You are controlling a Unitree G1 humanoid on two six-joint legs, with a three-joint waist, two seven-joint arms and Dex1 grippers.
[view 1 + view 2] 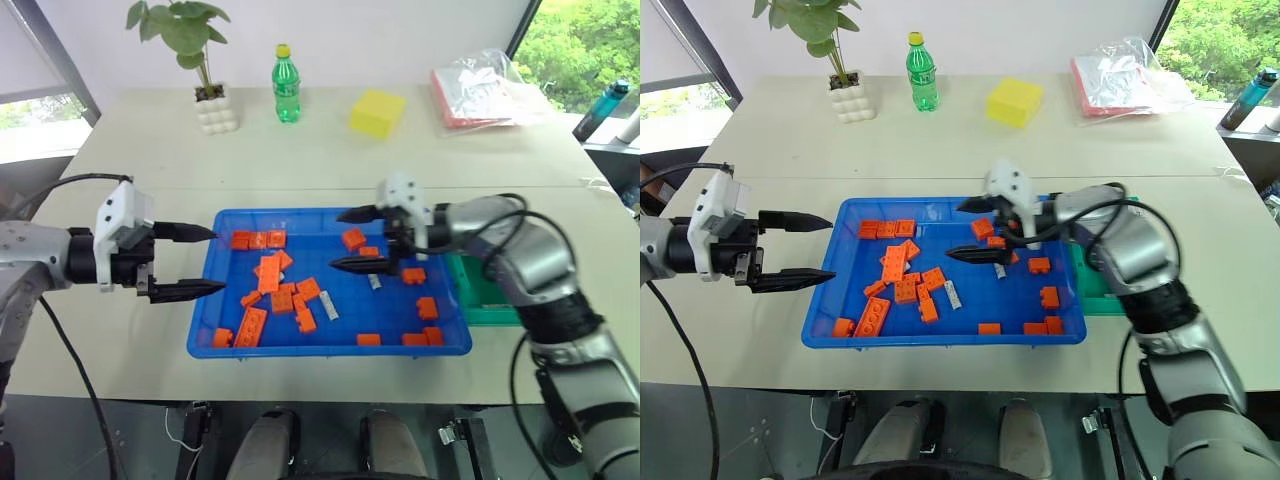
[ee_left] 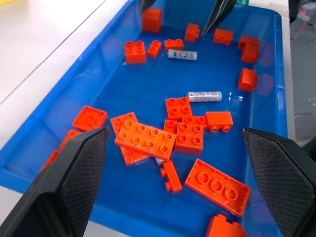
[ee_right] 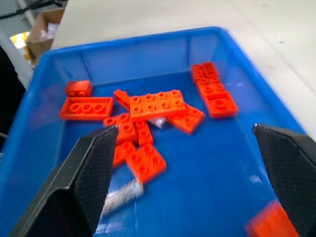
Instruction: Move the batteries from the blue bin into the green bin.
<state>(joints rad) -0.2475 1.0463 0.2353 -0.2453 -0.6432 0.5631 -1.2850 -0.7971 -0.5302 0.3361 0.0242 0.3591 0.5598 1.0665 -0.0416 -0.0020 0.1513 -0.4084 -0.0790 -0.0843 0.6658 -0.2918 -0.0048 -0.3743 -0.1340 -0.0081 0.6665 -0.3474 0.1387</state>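
The blue bin lies in the middle of the table and holds scattered orange bricks. Three silver batteries lie on its floor among them, one near the middle, one further right and one mostly hidden under the bricks. The left wrist view shows all three batteries. My left gripper hovers open at the bin's left edge, pointing in over it. My right gripper is open above the bin's right half, pointing left, with nothing between its fingers. The green bin stands against the blue bin's right side, largely hidden by my right arm.
Along the table's far side stand a potted plant, a green bottle, a yellow block and a plastic bag with something red in it. A dark bottle stands beyond the table's right edge.
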